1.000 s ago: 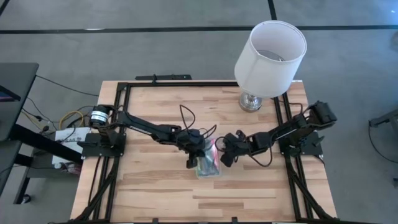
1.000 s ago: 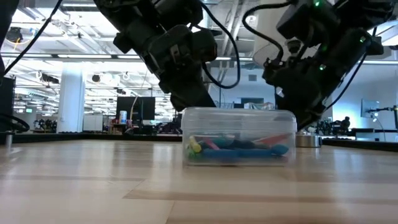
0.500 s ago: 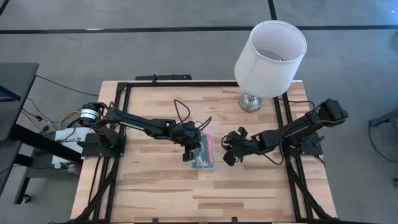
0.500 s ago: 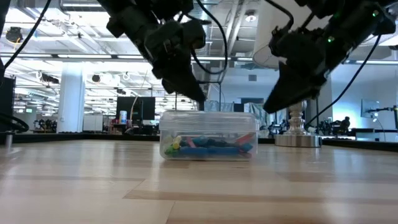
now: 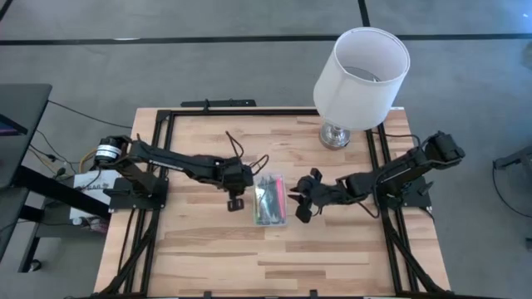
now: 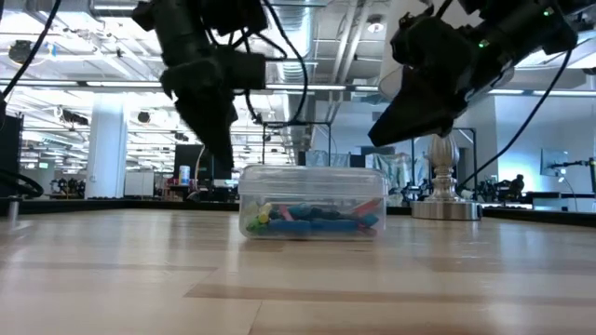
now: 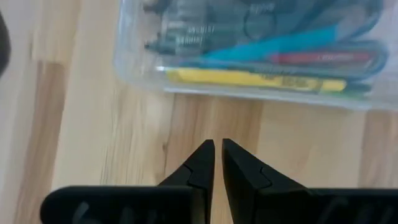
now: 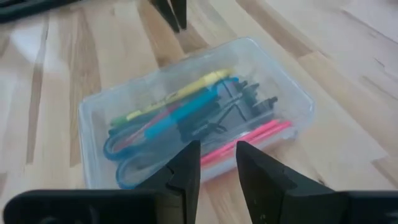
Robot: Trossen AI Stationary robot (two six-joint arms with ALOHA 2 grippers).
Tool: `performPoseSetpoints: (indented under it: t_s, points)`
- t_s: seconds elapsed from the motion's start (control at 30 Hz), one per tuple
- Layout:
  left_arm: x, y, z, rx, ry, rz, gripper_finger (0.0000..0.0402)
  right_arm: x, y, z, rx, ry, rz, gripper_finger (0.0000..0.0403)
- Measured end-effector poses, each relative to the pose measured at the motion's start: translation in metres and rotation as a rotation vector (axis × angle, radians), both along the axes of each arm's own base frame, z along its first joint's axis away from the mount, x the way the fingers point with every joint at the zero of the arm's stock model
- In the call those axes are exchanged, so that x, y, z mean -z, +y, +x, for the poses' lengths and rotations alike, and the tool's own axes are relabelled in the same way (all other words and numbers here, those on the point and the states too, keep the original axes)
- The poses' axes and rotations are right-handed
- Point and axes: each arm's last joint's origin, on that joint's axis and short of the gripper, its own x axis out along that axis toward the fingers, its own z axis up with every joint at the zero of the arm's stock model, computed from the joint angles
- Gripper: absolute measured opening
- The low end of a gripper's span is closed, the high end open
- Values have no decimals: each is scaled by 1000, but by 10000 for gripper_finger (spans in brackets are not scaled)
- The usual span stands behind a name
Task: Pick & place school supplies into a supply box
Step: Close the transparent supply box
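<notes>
The supply box (image 5: 269,199) is a clear shallow case whose flat bottom rests on the wood mid-table, long side running near to far. Inside lie the school supplies (image 8: 186,115): yellow, blue, pink and black pens, plus blue-handled scissors (image 8: 121,152). My left gripper (image 5: 235,204) hovers just left of the box, raised above the table (image 6: 222,158), its fingers shut (image 7: 217,146) and pointing at the box's long wall (image 7: 249,93). My right gripper (image 5: 299,208) hangs just right of the box, also raised (image 6: 377,140), narrowly open (image 8: 217,155).
A lamp with a white shade (image 5: 362,66) stands on its metal base (image 5: 335,135) at the table's far right, behind my right arm. Black frame rails (image 5: 158,166) run along the left, right and far sides. Bare wood (image 5: 266,257) lies near the front edge.
The box slid toward the table's left and far side and turned until its long side runs near to far; it has sat still for the last half second. My left gripper then pulled away leftward and rose off the box. My right gripper moved mainly upward.
</notes>
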Motion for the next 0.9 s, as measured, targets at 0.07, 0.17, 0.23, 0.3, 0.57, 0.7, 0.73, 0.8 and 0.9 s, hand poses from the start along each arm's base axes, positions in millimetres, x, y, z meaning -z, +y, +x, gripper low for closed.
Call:
performPoseSetpoints:
  t_s: [0.07,0.17,0.23,0.3,0.57,0.7,0.73,0.8,0.9]
  points:
    - [5,0,0,-2,28,3,24,0,-3,1,-11,-2,14,97]
    - [8,2,3,-8,23,3,24,0,-7,3,-15,2,28,98]
    - [13,3,10,-9,-5,0,24,-1,-9,4,-23,-1,31,97]
    - [17,3,14,-4,-19,-16,24,-1,-11,5,-30,-8,38,98]
    - [30,1,20,9,-7,-36,24,-1,-11,4,-36,2,49,98]
    - [29,2,23,12,-39,-28,24,-1,-11,4,-34,4,50,98]
    - [28,2,24,17,-47,-25,24,-1,-11,4,-34,4,50,98]
    - [28,3,25,20,-61,-24,24,-1,-11,4,-34,4,51,98]
    - [27,3,26,20,-71,-24,24,0,-11,4,-34,4,50,98]
